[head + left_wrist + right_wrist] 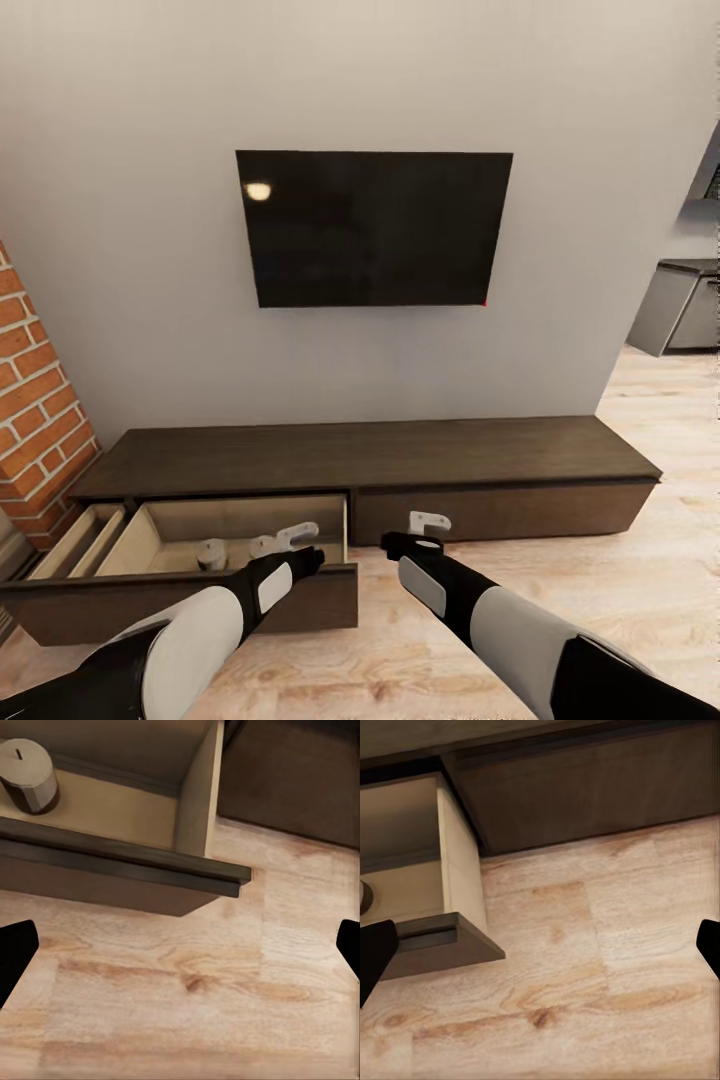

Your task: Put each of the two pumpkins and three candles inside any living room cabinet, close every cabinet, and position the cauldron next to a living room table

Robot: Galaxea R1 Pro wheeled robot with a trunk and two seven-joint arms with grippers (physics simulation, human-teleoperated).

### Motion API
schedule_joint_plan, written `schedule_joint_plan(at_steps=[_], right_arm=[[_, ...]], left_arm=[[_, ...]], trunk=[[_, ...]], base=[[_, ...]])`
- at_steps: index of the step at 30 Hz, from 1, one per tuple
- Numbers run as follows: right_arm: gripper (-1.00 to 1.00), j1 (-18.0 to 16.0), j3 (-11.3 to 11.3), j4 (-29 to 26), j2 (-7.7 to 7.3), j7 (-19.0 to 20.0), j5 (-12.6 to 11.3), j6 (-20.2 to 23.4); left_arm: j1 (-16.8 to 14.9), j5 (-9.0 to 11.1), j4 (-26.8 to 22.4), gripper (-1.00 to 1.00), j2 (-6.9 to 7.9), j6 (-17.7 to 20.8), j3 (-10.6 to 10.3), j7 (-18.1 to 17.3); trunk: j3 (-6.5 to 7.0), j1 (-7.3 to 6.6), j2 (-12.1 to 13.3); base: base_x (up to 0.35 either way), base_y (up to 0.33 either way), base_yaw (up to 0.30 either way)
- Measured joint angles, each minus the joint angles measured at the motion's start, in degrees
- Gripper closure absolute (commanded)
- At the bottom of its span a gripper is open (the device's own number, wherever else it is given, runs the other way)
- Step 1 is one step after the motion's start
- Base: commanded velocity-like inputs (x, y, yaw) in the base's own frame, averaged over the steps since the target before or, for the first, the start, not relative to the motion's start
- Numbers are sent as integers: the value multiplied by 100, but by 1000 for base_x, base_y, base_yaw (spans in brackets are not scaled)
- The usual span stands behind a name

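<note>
The long dark-brown cabinet (380,455) runs along the wall, and its left drawer (180,605) is pulled out, showing pale beige insides. Two stubby grey-beige candles (211,553) (262,546) stand on the drawer floor. One candle (28,776) also appears in the left wrist view, behind the drawer front (112,870). My left gripper (292,537) (180,949) is open and empty, hovering over the drawer's right front corner. Open and empty too, my right gripper (430,522) (540,949) hangs over the floor before the shut right drawer front (500,510).
A black television (372,228) hangs on the grey wall above the cabinet. A red brick wall (35,400) stands at the left. Light wooden floor (620,580) stretches to the right, where a grey unit (685,305) sits in the far room.
</note>
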Motion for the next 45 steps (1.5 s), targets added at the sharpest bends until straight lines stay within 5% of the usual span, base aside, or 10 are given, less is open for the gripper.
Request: schedule_joint_plan(at_steps=[23,30,38,45], right_arm=[[-100,0,-25,58,-54,-1,1,-99],[-100,-2,-32,498,-425,-3,21,-791],[-100,2,-16,908,-468,10,4,-947],[-100,182,-21,964,-476,17,0,-959]], left_arm=[[0,5,8,-100,27,-5,0,8],[0,2,8,-100,24,-7,0,1],[0,-10,8,-100,10,-8,-1,-41],[0,-444,8,-100,19,-3,-22,-62]], trunk=[[18,0,0],[48,-1,0],[47,0,0],[46,-1,0]], base=[[14,-160,-245],[35,-220,-184],[51,-213,-97],[52,-228,-8]])
